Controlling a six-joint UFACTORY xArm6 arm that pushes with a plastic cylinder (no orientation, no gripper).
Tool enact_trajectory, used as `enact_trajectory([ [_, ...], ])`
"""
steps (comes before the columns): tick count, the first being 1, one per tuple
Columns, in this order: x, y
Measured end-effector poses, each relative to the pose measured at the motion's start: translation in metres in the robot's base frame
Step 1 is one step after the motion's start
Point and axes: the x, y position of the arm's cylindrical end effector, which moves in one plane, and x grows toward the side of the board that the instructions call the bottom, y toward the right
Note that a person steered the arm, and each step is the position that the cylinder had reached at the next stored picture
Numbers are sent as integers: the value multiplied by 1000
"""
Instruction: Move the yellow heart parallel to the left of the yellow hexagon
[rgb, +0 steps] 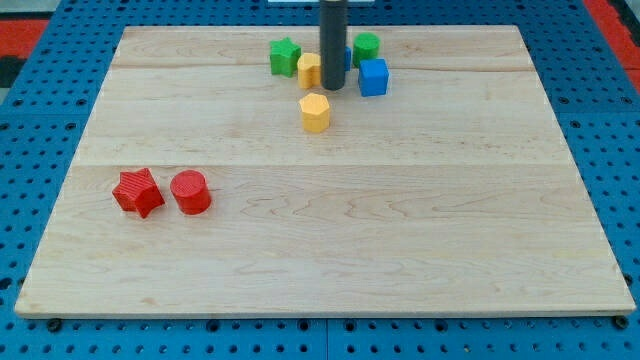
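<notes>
Two yellow blocks matter: my tip (332, 88), with no pincer to report, touches the yellow heart (310, 69) above the yellow hexagon (315, 112), needing, I judge, a down-left push.

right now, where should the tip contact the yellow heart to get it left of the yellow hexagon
No grip possible; push it. My tip sits at the yellow heart's right edge, so press that right face leftward, then nudge its top side down level with the yellow hexagon.

Pale wooden board (320, 260) laid on a blue perforated table (40, 120), red strips seen at the top corners (610, 15), evenly lit
</notes>
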Motion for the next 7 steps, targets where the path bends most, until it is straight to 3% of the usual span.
enact_trajectory([
  [3,-29,-6],
  [6,-24,-141],
  [7,-5,-164],
])
